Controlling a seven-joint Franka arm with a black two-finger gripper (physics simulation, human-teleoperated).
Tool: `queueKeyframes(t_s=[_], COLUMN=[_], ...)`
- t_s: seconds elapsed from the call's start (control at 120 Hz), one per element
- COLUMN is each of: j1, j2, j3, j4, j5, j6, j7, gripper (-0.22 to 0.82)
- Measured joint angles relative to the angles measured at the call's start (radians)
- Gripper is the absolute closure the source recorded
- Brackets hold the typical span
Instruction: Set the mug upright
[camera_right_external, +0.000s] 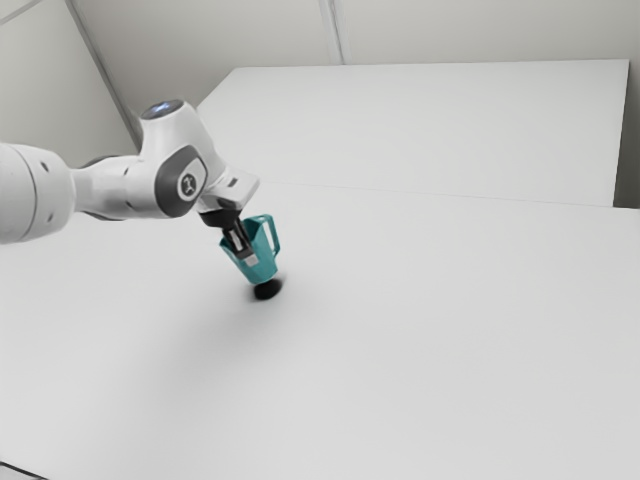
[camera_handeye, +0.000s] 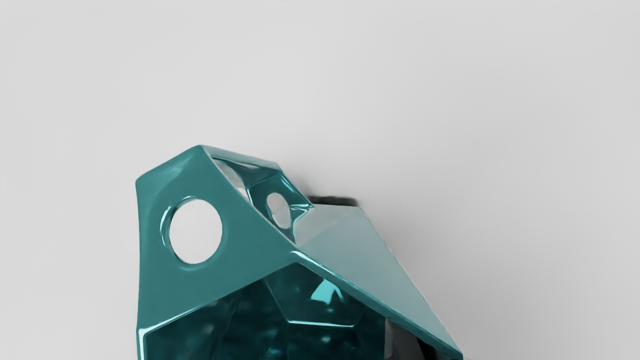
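One faceted teal mug (camera_right_external: 266, 268) tilted, mouth upward; tool (camera_right_external: 250, 260) looks closed on its wall. Level base to tabletop (camera_right_external: 430, 330), lower gently; release once you see it flat.

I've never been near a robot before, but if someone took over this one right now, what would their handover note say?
Gripper: closed on the wall of the teal mug, near its rim.
Mug: mouth up but tilted, leaning toward the arm, with its handle on the exterior view's right. Its base is just over a dark shadow on the table; I can't tell whether it touches.
Done: the mug is in the gripper's hold.
Left: straighten it, set its base flat on the table, then let go and back away. Letting go at this tilt would probably risk a topple.
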Motion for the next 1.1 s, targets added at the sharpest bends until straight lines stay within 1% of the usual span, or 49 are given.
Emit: queueKeyframes(t_s=[0.158,0.358,0.508,0.658,1.1], j1=[-0.007,-0.013,-0.006,0.0,-0.007], j2=[-0.003,-0.032,-0.073,-0.124,-0.13], j3=[-0.023,-0.041,-0.049,-0.063,-0.097], j4=[-0.038,-0.102,-0.16,-0.217,-0.269], j5=[0.01,0.014,0.016,0.07,0.099], j6=[0.071,0.106,0.115,0.115,0.114], j7=[-0.064,-0.143,-0.198,-0.266,-0.44], gripper=[0.78,0.78,0.78,0.78,0.78])
